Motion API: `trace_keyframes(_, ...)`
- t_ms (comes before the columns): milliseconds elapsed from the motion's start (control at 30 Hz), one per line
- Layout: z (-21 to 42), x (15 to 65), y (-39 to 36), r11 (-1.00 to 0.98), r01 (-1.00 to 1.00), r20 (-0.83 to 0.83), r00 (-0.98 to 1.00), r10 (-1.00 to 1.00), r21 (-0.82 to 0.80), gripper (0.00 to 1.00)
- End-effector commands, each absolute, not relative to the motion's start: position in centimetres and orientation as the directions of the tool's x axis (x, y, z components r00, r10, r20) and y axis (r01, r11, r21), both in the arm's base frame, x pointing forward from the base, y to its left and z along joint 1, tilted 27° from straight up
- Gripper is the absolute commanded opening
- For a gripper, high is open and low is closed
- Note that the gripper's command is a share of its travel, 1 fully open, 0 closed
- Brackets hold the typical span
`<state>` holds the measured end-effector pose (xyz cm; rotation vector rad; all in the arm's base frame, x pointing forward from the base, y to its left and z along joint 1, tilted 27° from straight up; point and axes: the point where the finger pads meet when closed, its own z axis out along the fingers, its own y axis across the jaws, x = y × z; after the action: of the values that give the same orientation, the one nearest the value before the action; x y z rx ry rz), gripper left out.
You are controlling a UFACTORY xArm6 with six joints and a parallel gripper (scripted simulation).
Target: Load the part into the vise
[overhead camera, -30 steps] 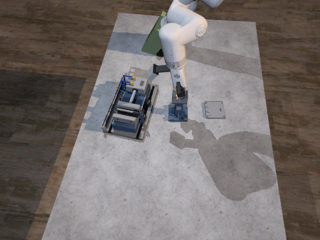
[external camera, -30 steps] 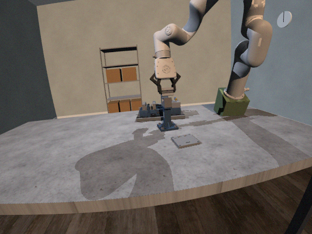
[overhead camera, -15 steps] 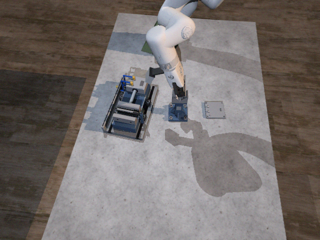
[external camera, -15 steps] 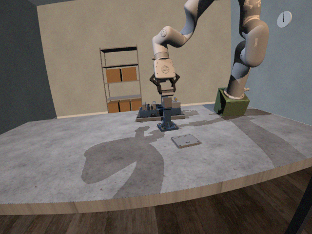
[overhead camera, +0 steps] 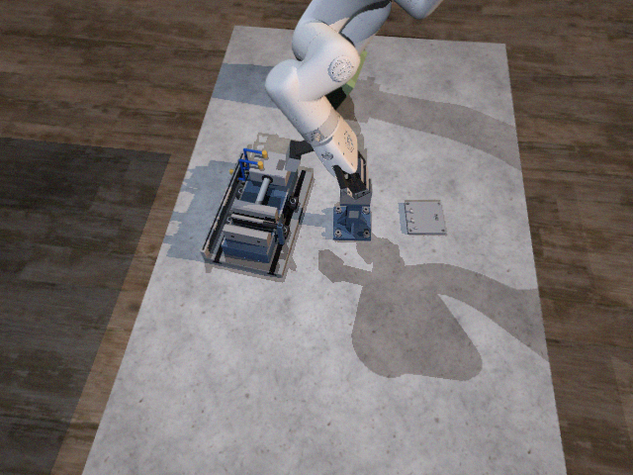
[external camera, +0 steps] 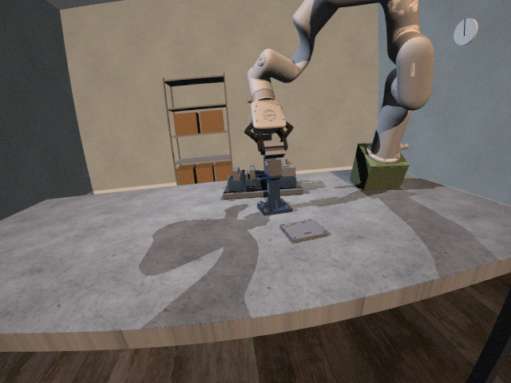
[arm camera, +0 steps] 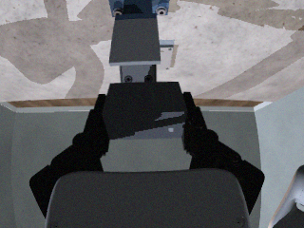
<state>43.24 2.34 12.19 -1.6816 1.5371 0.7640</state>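
Note:
My gripper (overhead camera: 356,185) is shut on the part (overhead camera: 358,193), a grey block, and holds it right over the blue V-block (overhead camera: 351,223). In the side view the part (external camera: 275,153) sits in the gripper (external camera: 274,144) just above the V-block's top (external camera: 272,167); I cannot tell if they touch. In the wrist view the part (arm camera: 144,117) fills the gap between the black fingers, with the V-block (arm camera: 137,0) beyond it. The infeed plate (overhead camera: 424,217) lies bare to the right. The vise (overhead camera: 257,220) stands open to the left.
The arm's green base (external camera: 378,167) stands at the far right of the table. A shelf with boxes (external camera: 199,129) stands against the back wall. The vise's air cylinder and blue fittings (overhead camera: 251,159) are at its far end.

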Motion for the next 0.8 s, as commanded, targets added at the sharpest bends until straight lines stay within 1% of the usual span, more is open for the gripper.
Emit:
trace_keyframes(0, 12.24, 43.35, 2.24, -0.028, -0.992, -0.845, 0.117, -0.522, -0.120, 0.00)
trace_keyframes(767, 12.08, 43.37, 2.16, -0.028, -0.992, -0.919, 0.122, -0.374, -0.120, 0.00)
